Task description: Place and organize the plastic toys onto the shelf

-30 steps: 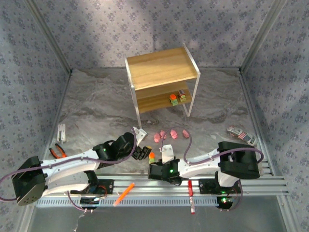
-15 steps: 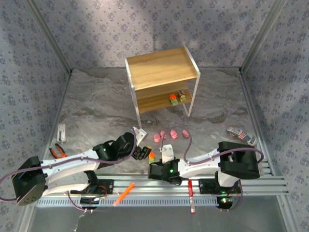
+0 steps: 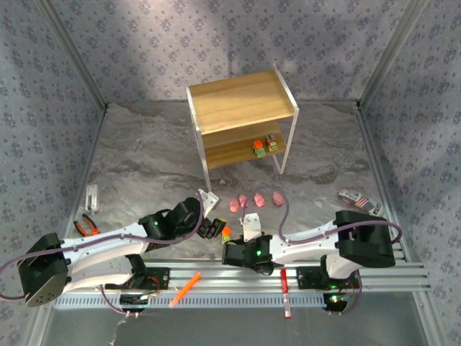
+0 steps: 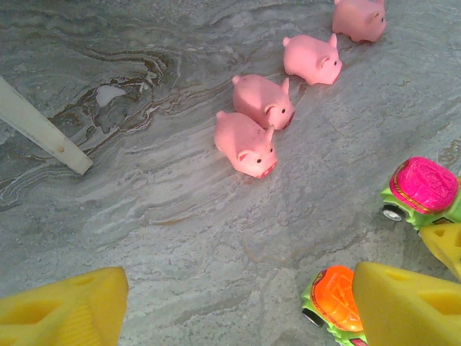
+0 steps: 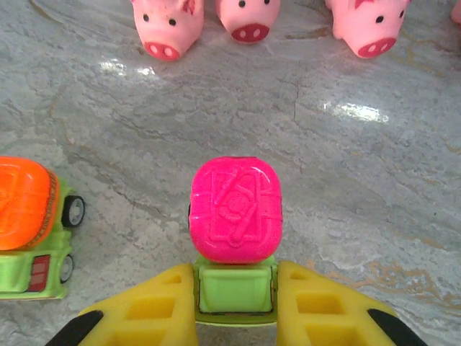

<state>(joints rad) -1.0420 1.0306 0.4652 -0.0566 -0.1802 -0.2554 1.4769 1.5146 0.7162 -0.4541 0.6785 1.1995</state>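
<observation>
Grey marbled tabletop (image 3: 144, 158) is enclosed by patterned walls.

- A two-board shelf (image 3: 241, 101) is seen at the far middle of the table. Two blocky toys (image 3: 264, 146) are noted on its lower board, toward the right end. The upper board is bare.
- Four pink pigs (image 4: 247, 144) are lined up on the tabletop in front of the shelf, between it and the arms, close to one another.
- The right claw (image 5: 235, 277) is found clamped on the green rear end of a magenta-topped car (image 5: 235, 209). One yellow finger is pressed against each side. The car is held just over, or on, the tabletop; which cannot be told.
- An orange-topped car (image 5: 29, 216) is recorded on the table just beside the held one, apart from it.
- The left claw (image 4: 234, 288) is seen with its fingers wide apart and nothing gripped. Its right finger (image 4: 403, 303) is positioned over part of the orange-topped car.
- An orange pen (image 3: 186, 288) and a red pen (image 3: 285, 292) are noted on the near rail.
</observation>
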